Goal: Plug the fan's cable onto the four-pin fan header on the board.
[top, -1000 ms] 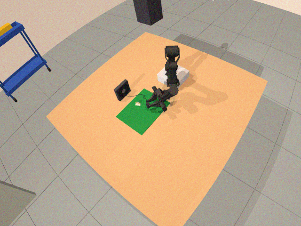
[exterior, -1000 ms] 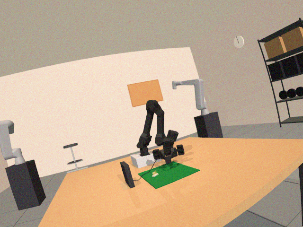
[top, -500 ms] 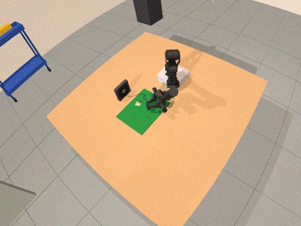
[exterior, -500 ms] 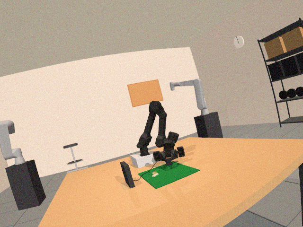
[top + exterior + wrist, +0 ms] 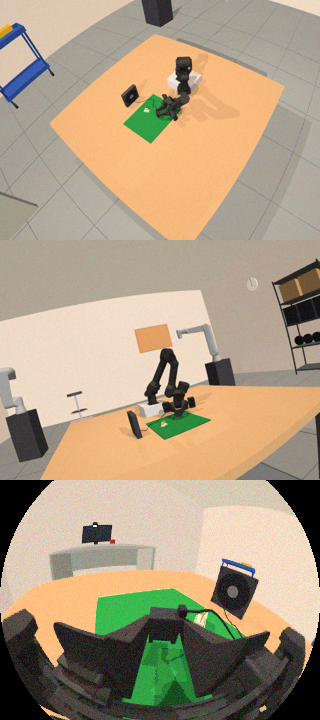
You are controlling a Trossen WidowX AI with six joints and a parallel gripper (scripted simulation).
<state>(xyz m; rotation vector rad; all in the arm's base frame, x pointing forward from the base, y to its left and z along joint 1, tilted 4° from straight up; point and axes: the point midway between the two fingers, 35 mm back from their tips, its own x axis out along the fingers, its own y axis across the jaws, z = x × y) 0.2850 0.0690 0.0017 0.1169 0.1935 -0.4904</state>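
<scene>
The fan [image 5: 130, 95] [image 5: 134, 424] [image 5: 234, 591] stands upright beside the green board [image 5: 149, 129] [image 5: 186, 427] [image 5: 117, 611]. The pale header [image 5: 146, 110] [image 5: 163, 423] [image 5: 201, 619] stands on the board near its fan-side edge. My gripper [image 5: 157, 113] [image 5: 178, 414] [image 5: 166, 618] is shut on the cable's plug, low over the board, off to the side of the header. A small dark end of the plug [image 5: 182, 611] shows just right of the fingertips in the wrist view, with the thin black cable [image 5: 214, 613] running from it to the fan. The fingers hide the rest of the plug.
The arm's white base block [image 5: 173, 82] [image 5: 149, 410] stands on the wooden table [image 5: 144, 165] [image 5: 103, 446] behind the board. The cable arches over the board's edge between fan and gripper. A blue cart [image 5: 25, 77] stands on the floor beyond the table.
</scene>
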